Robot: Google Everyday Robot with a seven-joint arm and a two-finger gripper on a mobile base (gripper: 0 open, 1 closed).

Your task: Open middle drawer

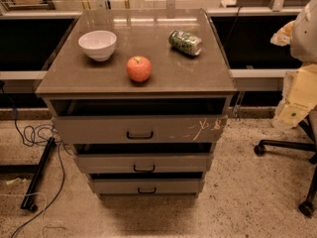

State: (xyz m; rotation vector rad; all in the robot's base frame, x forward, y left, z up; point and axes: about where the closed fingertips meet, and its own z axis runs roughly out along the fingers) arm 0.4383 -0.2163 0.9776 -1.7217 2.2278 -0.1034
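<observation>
A grey-brown cabinet (218, 133) stands in the middle of the camera view. It has three drawers, one under the other. The middle drawer (109, 162) is the second one down. Its front is plain and wide, with a small black handle (144, 168) right in the centre. A dark gap runs along above its front. Nothing is touching this drawer.

The top drawer (99, 129) is just above it and has white scratches on its right side. The bottom drawer (114, 186) is just below and looks the narrowest.

On the tabletop (163, 81) there are three things. A white bowl (98, 44) sits upright at the back left. A red apple (139, 68) sits near the front, about in the middle. A green can (185, 42) lies on its side at the back right. They are all apart from each other.

The tool (297, 100) is far over at the right edge, a pale cream shape (part of it is cut off by the edge). It hangs beside the cabinet, well apart from the middle drawer. I cannot tell if it is apart or together.

Under the tool are the black legs of a chair (282, 145) on wheels. Black cables (29, 133) lie on the speckled floor (237, 197) to the left of the cabinet.
</observation>
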